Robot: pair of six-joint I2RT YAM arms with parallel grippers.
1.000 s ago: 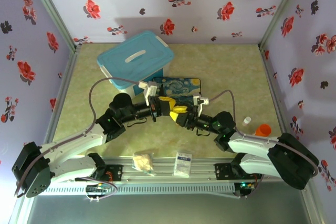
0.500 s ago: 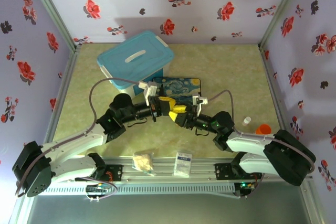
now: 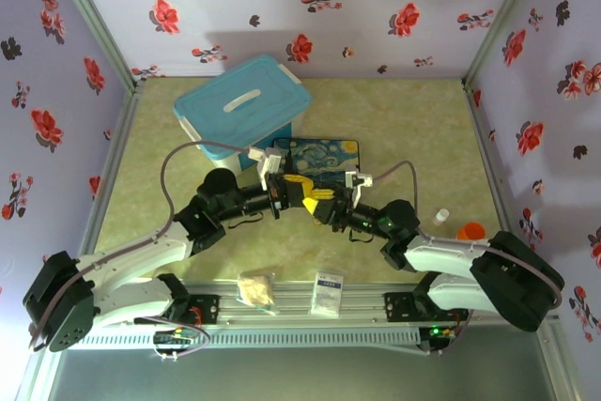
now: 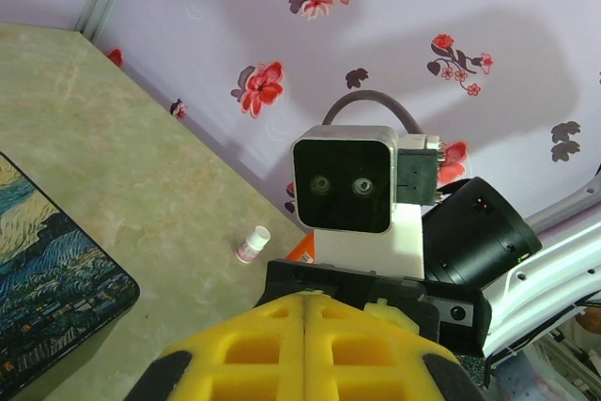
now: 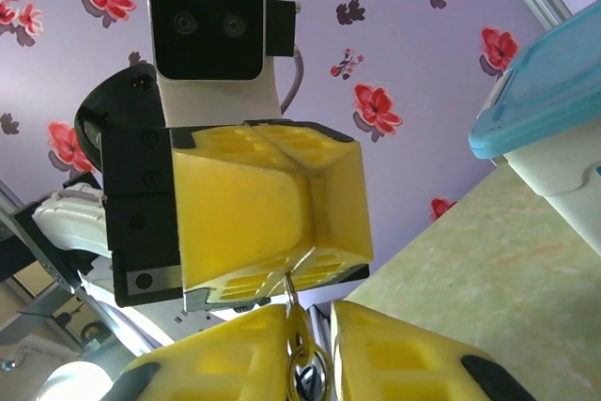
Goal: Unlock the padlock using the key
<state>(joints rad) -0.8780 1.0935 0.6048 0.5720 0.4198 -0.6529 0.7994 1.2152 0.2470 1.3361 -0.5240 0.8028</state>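
Both grippers meet tip to tip above the table's middle. My left gripper (image 3: 306, 184) is shut, its yellow fingertips (image 5: 282, 265) pinching the key (image 5: 290, 286), a thin grey sliver that points down into the padlock (image 5: 299, 331). The small brass padlock, with its silver shackle loop (image 5: 312, 375) below, sits between the fingers of my right gripper (image 5: 310, 316), pressed against the left finger. Those jaws stand narrow around it. In the left wrist view my left gripper (image 4: 305, 296) is pressed flat together, and the key and padlock are hidden behind it.
A painted dark-blue box (image 3: 324, 155) lies just behind the grippers, and a blue-lidded bin (image 3: 242, 105) stands at the back left. A small white bottle (image 3: 441, 217) and an orange object (image 3: 470, 231) sit at the right. A white packet (image 3: 328, 292) and a crumpled beige lump (image 3: 256, 289) lie by the front rail.
The grippers have stayed tip to tip. The right arm has edged slightly left towards the left gripper. The left arm has barely moved.
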